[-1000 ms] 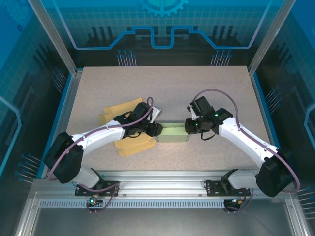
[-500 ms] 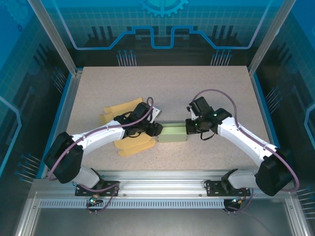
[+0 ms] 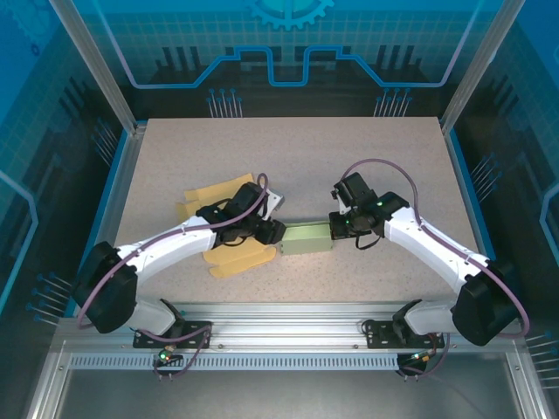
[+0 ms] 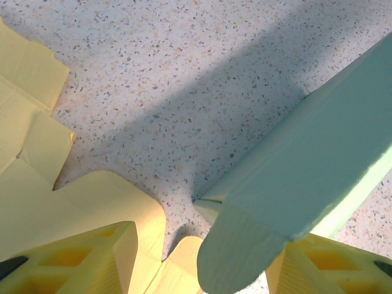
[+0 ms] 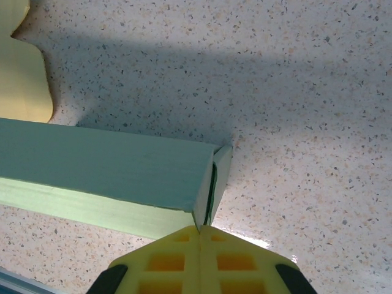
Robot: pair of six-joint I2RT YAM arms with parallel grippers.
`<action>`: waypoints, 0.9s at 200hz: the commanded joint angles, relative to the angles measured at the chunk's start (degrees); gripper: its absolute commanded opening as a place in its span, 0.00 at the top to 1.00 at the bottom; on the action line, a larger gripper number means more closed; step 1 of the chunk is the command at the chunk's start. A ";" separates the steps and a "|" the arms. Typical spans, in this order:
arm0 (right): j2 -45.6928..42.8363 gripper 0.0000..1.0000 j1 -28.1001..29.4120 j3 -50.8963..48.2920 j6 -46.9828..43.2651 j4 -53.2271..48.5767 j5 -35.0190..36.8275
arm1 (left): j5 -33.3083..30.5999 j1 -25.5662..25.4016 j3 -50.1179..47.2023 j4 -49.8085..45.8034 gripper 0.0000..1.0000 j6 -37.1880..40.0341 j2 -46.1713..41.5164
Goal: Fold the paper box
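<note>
The paper box (image 3: pixel 306 237) is a long pale-green carton lying on the table between both arms. My left gripper (image 3: pixel 272 231) is at its left end. In the left wrist view that gripper (image 4: pixel 205 263) stands open, and the box's rounded end flap (image 4: pixel 245 257) hangs between the yellow fingers (image 4: pixel 79 260), close to the right one. My right gripper (image 3: pixel 334 225) is at the box's right end. In the right wrist view the gripper (image 5: pixel 200 229) is shut, and the box's (image 5: pixel 104 165) end flap (image 5: pixel 220 177) runs down into the seam between its tips.
A flat yellow paper cutout (image 3: pixel 218 196) lies unfolded under and around the left arm, its lobes reaching near the box's left end (image 4: pixel 37 190). One yellow corner (image 5: pixel 21 79) shows beyond the box. Bare speckled table (image 3: pixel 349 157) stretches to the back and right.
The right gripper's jaws have come together at the box's right end. The left arm has shifted slightly. The box has barely moved.
</note>
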 commanded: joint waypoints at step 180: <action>0.75 0.96 1.07 1.34 -0.68 -1.28 -0.35 | -3.98 -1.75 6.91 -7.91 0.63 4.19 1.68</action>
